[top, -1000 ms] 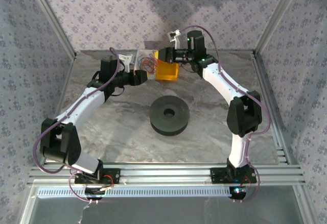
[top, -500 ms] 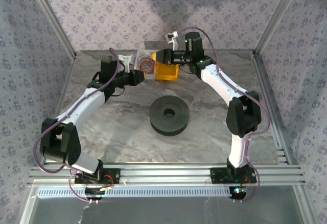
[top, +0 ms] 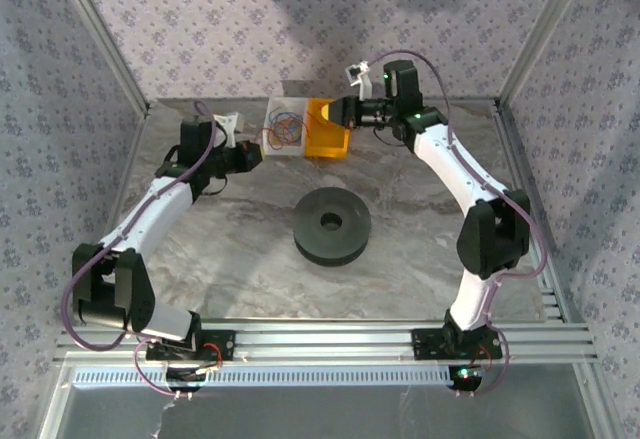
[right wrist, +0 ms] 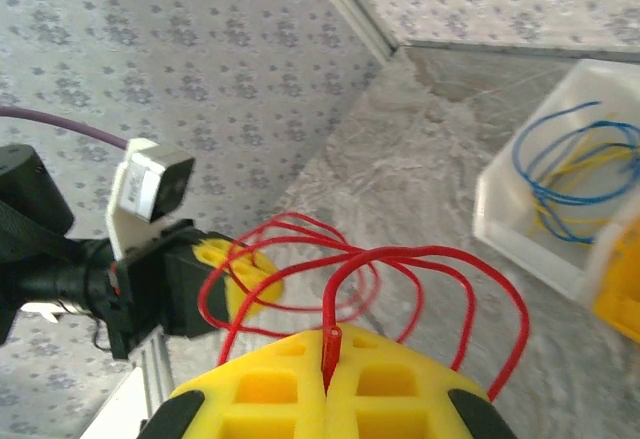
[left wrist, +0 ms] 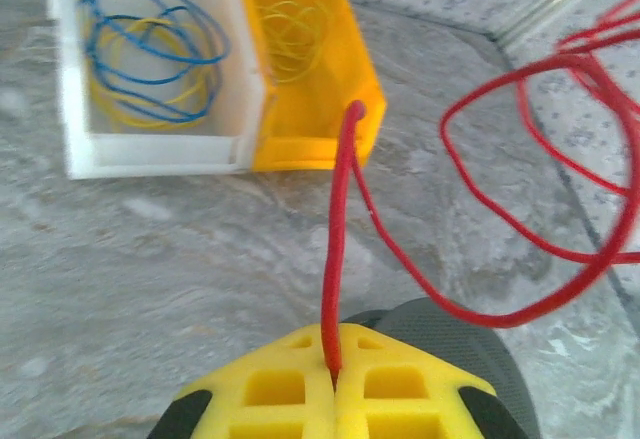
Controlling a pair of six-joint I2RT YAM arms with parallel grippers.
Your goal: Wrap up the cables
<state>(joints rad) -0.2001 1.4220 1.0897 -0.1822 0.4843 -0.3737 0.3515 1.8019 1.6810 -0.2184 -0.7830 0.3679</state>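
Cables [left wrist: 340, 259]: 1 red, btw 2 end effectors [left wrist: 335, 361] [right wrist: 328, 361]; 1 spool [top: 332, 225], 2 bins [left wrist: 160, 156] [left wrist: 310, 144].

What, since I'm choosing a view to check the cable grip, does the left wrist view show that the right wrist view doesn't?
Left wrist view alone: the yellow wire loop lying inside the orange bin. Right wrist view alone: the white camera mount on the left arm. Shared: the red cable pinched in shut fingers, the left fingers in one, the right fingers in the other; the white bin holding blue wires; the marble table; the patterned wall.
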